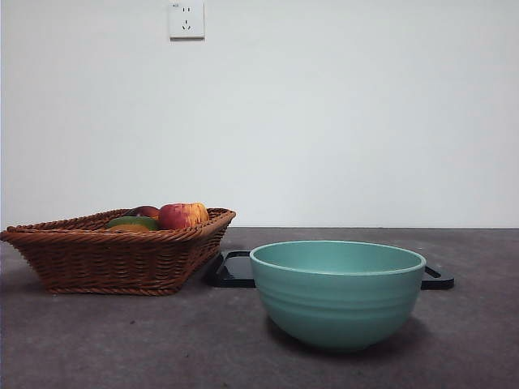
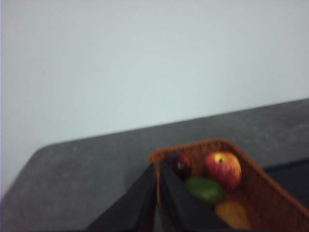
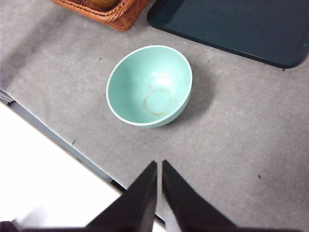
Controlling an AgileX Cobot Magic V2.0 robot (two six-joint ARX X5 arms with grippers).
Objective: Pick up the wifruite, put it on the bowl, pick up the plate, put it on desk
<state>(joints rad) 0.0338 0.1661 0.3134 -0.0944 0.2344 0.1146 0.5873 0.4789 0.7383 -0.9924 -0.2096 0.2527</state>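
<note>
The first step is not yet begun: both the left gripper [image 2: 158, 193] and right gripper [image 3: 159, 193] are closed and empty, and the golden-brown fruit [image 2: 233, 214] must be lifted from the basket [image 1: 122, 251] into the empty bowl [image 1: 337, 292].

— That bowl [image 1: 338, 293] looks glazed ceramic: smooth, faintly ribbed outside, with a soft sheen and a brownish ring stain inside.
— And the basket [image 1: 113, 259]?
— Woven brown wicker, rough and ridged. The tray [image 3: 236, 26] behind is dark, smooth, slightly glossy, likely plastic.
— The surface [image 1: 122, 340]?
— Matt grey, mottled, a little grainy. The apple [image 1: 180, 215] skin shines slightly.
</note>
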